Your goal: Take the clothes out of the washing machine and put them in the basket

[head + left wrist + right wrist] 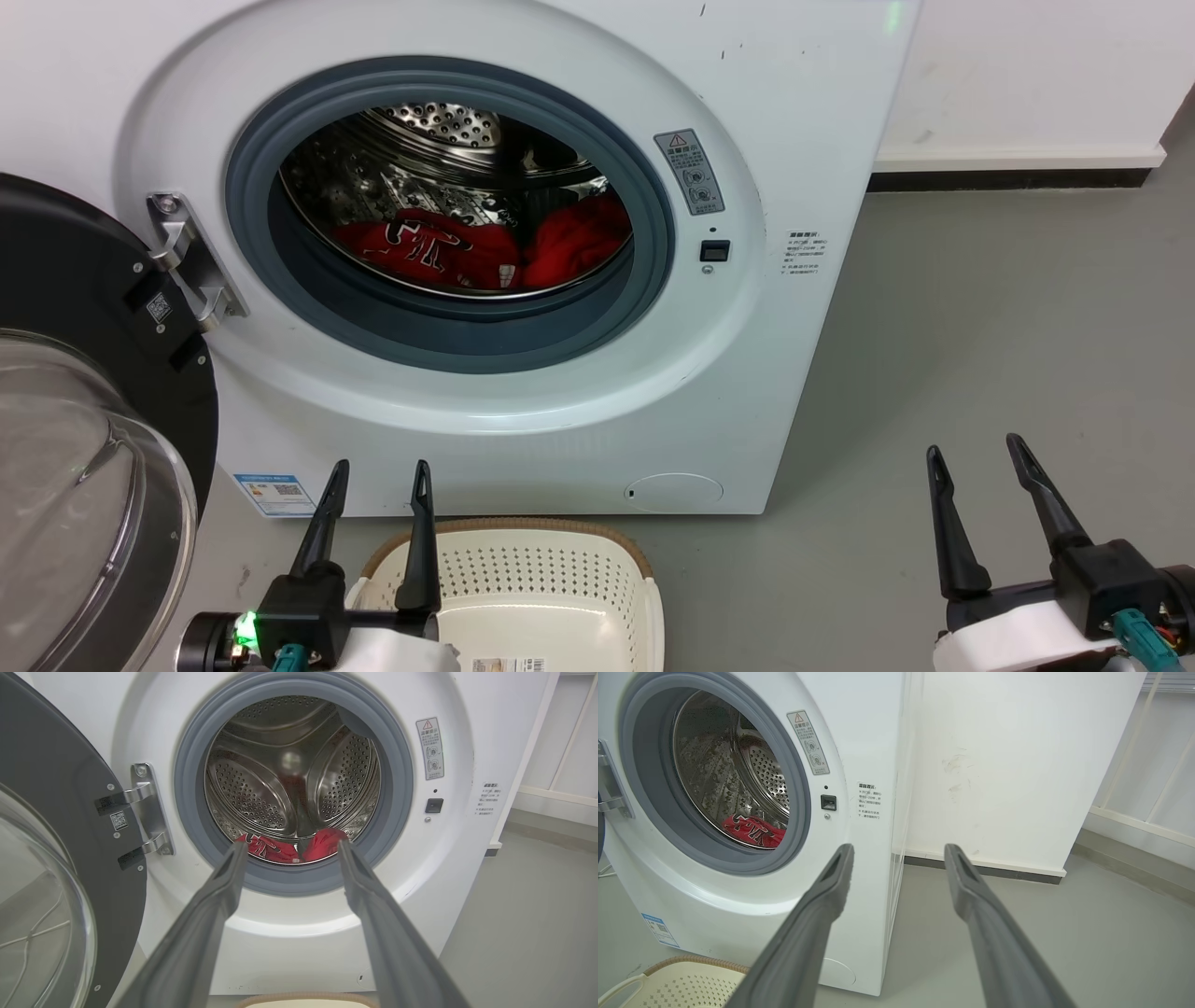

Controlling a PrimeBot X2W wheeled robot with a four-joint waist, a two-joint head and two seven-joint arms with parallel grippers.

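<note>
Far to the left, the glass door (84,420) of the washing machine (747,373) is swung wide open. Near the bottom left, the left gripper (381,465) is held up with its two dark fingers set wide apart, and nothing is gripped between them. Just beside it, the basket (523,569) is set on the floor (980,327), close in front of the machine. Farther off and higher, past the grey ring (448,345), the clothes (551,247) are seen lying low in the steel drum (439,121). The red one with letters (429,247) is on the left, and the plain red one (574,238) is touching it on the right. Both are well apart from the grippers. In the left wrist view they are seen between that gripper's fingertips, but far beyond them. At the near right, the right gripper (975,446) is held over bare floor, to the right of the machine, with its fingers wide apart and nothing gripped.
</note>
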